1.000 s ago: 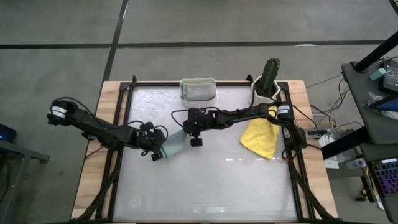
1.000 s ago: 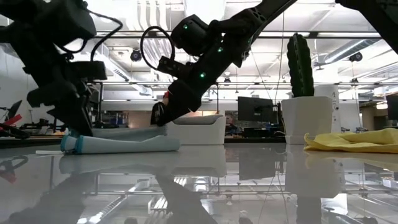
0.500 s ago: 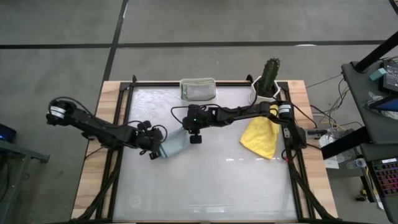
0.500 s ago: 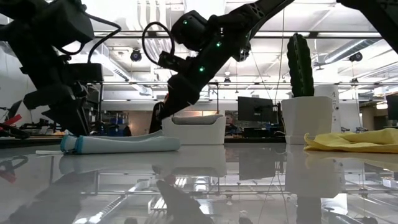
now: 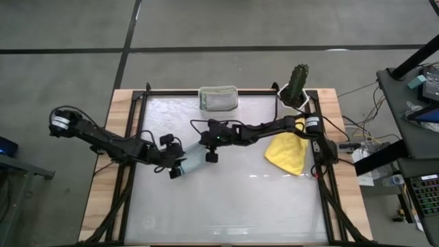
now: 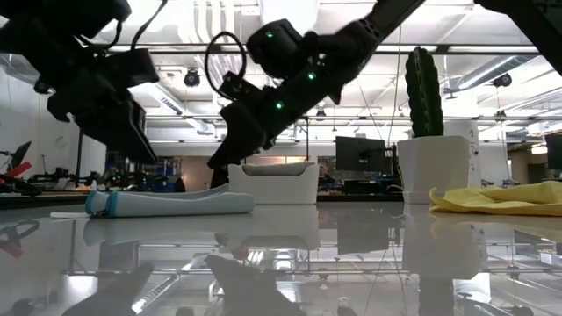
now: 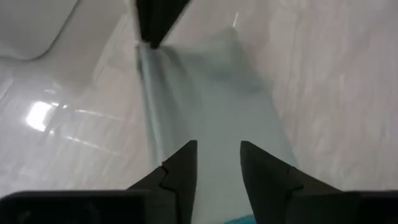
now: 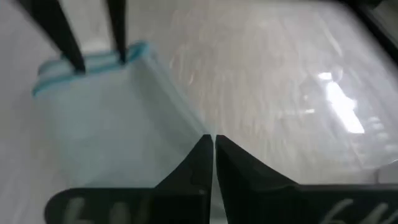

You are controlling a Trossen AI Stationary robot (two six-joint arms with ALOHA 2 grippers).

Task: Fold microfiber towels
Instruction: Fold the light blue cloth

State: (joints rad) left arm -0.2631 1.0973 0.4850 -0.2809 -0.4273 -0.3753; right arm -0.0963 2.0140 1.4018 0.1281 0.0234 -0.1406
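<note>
A pale blue-grey microfiber towel (image 5: 193, 158), folded into a narrow strip, lies flat on the glossy table (image 5: 233, 206) left of centre. Its teal-hemmed end (image 6: 101, 204) points toward the left arm. My left gripper (image 7: 217, 152) hangs open above that end (image 6: 140, 151), touching nothing. My right gripper (image 8: 213, 142) is shut and hovers over the strip's far end (image 6: 217, 161), clear of the cloth. A yellow towel (image 5: 287, 151) lies crumpled at the right.
A white tub (image 5: 218, 98) with folded cloths in it stands at the far edge's middle. A cactus in a white pot (image 5: 296, 86) stands at the far right corner. The near half of the table is bare.
My left gripper has risen from the towel's hemmed end, where it stood low a second ago, and now hangs clear above it. The folded towel has stayed in place on the table.
</note>
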